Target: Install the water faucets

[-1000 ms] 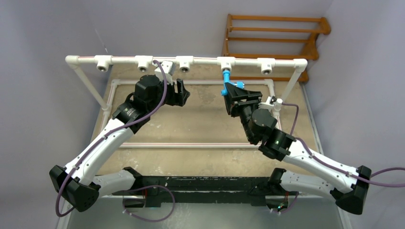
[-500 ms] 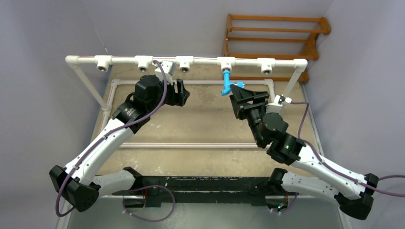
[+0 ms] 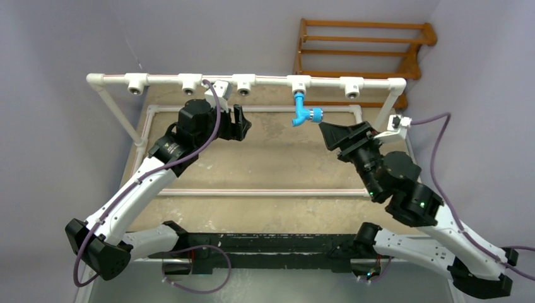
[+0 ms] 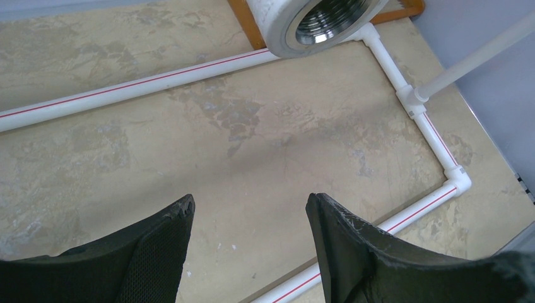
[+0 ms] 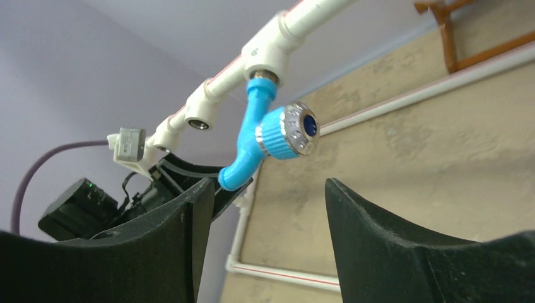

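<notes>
The blue faucet [image 3: 303, 113] hangs from a white tee [image 3: 299, 83] on the raised white pipe rail [image 3: 271, 80], its silvery threaded end in the tee and its knob facing right. In the right wrist view the faucet [image 5: 265, 136] is ahead of my fingers, apart from them. My right gripper [image 3: 329, 132] is open and empty, just right of the faucet. My left gripper [image 3: 238, 122] is open and empty, below an empty tee [image 3: 243, 84], whose threaded mouth [image 4: 328, 16] shows in the left wrist view.
Other empty tees [image 3: 135, 82] [image 3: 189, 82] [image 3: 352, 86] sit along the rail. A white pipe frame [image 3: 252, 191] lies flat on the beige tabletop. A wooden rack [image 3: 363, 44] stands behind the rail at the right. Purple-grey walls close in on both sides.
My right gripper has let go of the blue faucet and drawn back to the right, away from it. The faucet stays hanging in its tee. The left arm has not moved.
</notes>
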